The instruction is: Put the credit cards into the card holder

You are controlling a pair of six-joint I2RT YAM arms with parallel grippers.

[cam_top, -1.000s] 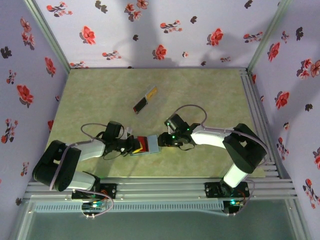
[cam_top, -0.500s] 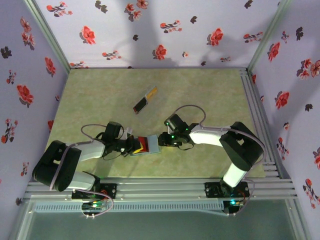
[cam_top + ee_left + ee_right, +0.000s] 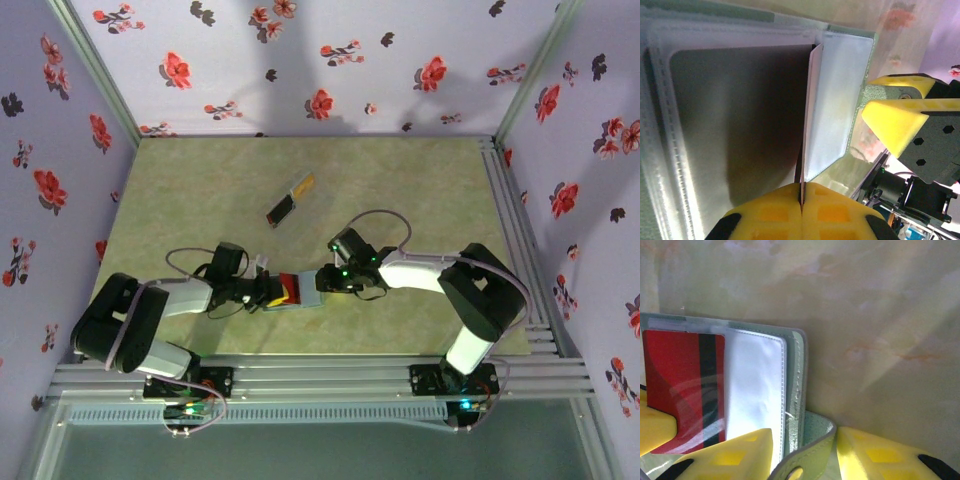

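Red card (image 3: 682, 385) clenched in left gripper (image 3: 801, 196) | right gripper (image 3: 805, 442) straddles card holder (image 3: 760, 390) flap, grip unclear

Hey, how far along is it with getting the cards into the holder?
Done: a dark card sits in a clear pocket of the holder. In hand: the left gripper pinches the red card at the open card holder, whose flap the right gripper straddles. Still to do: the other dark card and yellow card lie on the table.
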